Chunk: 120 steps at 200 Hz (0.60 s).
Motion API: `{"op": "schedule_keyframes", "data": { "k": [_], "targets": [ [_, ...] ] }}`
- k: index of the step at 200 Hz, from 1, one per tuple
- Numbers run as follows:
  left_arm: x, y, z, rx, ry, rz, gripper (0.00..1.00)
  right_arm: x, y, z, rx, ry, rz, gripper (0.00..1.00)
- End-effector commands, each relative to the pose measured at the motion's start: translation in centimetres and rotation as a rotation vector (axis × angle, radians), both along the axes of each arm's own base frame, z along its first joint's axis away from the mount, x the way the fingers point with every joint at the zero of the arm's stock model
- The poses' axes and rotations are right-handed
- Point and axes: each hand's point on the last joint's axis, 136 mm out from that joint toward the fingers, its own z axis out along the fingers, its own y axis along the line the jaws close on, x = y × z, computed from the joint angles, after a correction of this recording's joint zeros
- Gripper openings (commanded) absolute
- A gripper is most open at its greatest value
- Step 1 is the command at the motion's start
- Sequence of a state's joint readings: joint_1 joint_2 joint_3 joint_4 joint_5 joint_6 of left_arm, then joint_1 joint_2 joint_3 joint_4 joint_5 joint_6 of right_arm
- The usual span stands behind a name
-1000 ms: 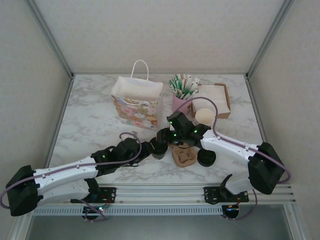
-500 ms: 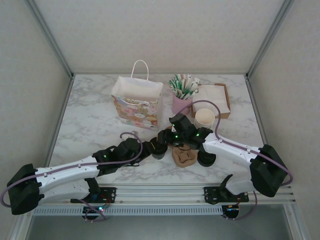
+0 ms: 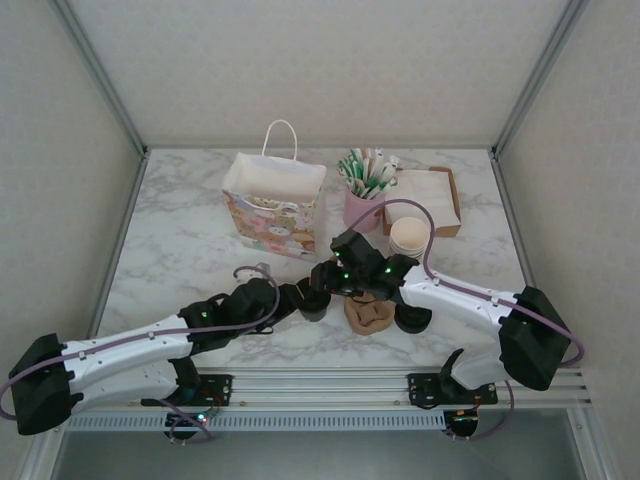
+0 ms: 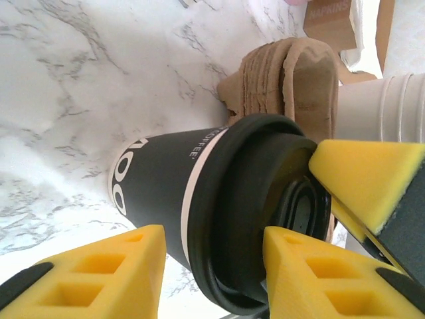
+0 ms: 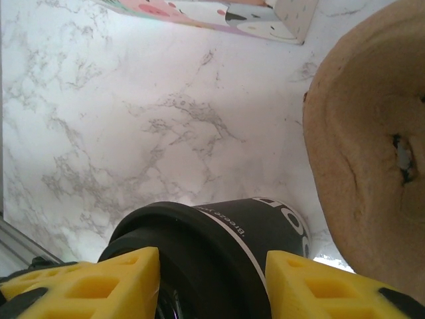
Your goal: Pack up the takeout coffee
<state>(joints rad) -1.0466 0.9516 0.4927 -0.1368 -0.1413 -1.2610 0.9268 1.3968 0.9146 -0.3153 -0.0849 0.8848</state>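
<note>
The left arm is stretched low across the marble table (image 3: 180, 240) towards its middle; the right arm is reached in from the other side, wrist bent down, so that both grippers are met at one spot. The left gripper (image 4: 212, 262) is part-closed and clamped on the takeout coffee (image 4: 172, 193), a dark cup with a black lid, tilted, its body and lid rim held between the yellow fingers (image 4: 99, 272). The right gripper (image 5: 212, 266) is likewise part-closed, the lid end being grasped between its pads; one pad is seen pressed against the lid. The cup is held just beside the brown pulp carrier stack (image 4: 285, 73), in front of the patterned gift bag (image 3: 275, 205).
</note>
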Motion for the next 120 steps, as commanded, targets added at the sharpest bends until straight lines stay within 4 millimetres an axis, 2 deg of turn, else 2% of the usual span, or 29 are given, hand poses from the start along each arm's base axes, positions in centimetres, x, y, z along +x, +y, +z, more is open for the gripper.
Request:
{"op": "schedule_keyframes", "data": {
  "k": [1,31,120],
  "targets": [
    [-0.6,2.5,-1.4,0.131,0.018,0.012,0.43,-2.7,-3.3,-4.0,-0.217,0.117,-0.010,0.47],
    [0.1,2.5,0.0,0.137,-0.008,0.011,0.45,-3.2,-2.5,-3.7,-0.198,0.127,-0.021,0.47],
    [0.8,4.3,1.7,0.180,-0.038,0.038,0.46,-5.2,0.2,-3.1,-0.175,0.165,-0.015,0.47]
  ]
}}
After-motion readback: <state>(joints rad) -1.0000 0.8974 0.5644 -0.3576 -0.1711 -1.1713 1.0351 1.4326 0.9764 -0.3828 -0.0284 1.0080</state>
